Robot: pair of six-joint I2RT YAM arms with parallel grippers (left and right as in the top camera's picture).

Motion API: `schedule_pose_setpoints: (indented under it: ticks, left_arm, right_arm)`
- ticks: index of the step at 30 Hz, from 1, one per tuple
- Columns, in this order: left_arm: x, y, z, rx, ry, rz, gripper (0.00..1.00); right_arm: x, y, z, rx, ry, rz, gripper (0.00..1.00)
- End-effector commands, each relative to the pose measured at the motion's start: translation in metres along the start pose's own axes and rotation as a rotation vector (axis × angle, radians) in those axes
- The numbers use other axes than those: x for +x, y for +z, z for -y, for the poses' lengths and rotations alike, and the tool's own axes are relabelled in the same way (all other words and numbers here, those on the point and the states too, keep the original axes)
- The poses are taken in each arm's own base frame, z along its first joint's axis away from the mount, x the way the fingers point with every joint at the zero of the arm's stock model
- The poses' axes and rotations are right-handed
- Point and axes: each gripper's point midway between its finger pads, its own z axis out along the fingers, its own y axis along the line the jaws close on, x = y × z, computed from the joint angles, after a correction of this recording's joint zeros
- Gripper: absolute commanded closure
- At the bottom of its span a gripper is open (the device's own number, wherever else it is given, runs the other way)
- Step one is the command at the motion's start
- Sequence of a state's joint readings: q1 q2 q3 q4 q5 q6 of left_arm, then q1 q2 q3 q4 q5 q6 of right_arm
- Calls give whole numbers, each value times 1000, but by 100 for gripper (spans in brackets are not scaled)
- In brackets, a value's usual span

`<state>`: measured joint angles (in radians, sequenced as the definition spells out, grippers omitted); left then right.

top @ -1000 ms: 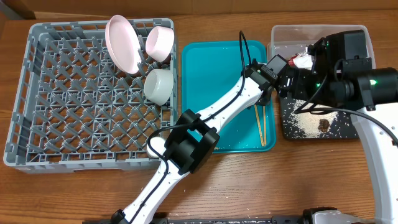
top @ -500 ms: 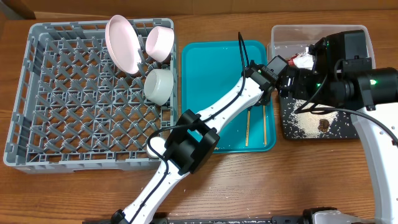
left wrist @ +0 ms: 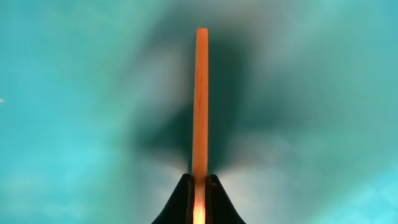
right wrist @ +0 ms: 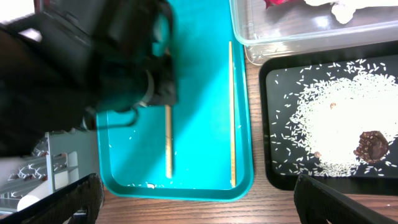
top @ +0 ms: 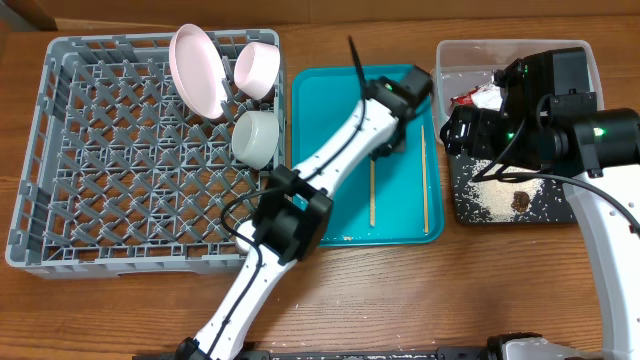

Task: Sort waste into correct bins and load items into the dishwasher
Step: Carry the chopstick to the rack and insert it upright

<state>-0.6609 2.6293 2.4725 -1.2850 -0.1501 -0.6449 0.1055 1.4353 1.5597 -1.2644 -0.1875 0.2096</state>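
My left gripper (top: 378,152) is shut on one wooden chopstick (left wrist: 200,93) over the teal tray (top: 320,150). The stick juts out past the fingertips and casts a shadow on the tray floor. A second chopstick (top: 423,180) lies flat near the tray's right side. My right gripper (top: 468,128) hangs open and empty above the bins. The clear tub (top: 520,52) holds a red wrapper (top: 470,98) and a white napkin (right wrist: 342,7). White rice (right wrist: 329,124) and a brown lump (right wrist: 371,144) lie on the black tray (right wrist: 267,124).
The grey dish rack (top: 40,150) fills the left side. In its far right corner stand a pink plate (top: 195,70), a pinkish bowl (top: 257,68) and a grey-green bowl (top: 255,137). A few rice grains dot the teal tray's front edge.
The left gripper closed on one chopstick and carried it left, away from the other stick, toward the tray's middle. The right arm stayed still.
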Motion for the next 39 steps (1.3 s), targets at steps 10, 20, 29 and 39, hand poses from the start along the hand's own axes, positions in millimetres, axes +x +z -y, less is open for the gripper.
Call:
schedule_pose_setpoints:
  ticks: [10,20,29,39]
  left_arm:
    - [-49,-113,-65,50,29,102,96]
    - [-62,-233,-113,272,114,262,96]
    - [-10,-261,-237,-6,-15,179,96]
    - [8,-181,-313,-210,-68,17,96]
  right_arm:
    - [-3,-2,-5,-17,-4,12,0]
    - [-3,-2,-5,-17,-4,12,0]
    - [-3,-2,-5,-17,-4,12,0]
    - [-3,-2,-5,-17,-4,12,0]
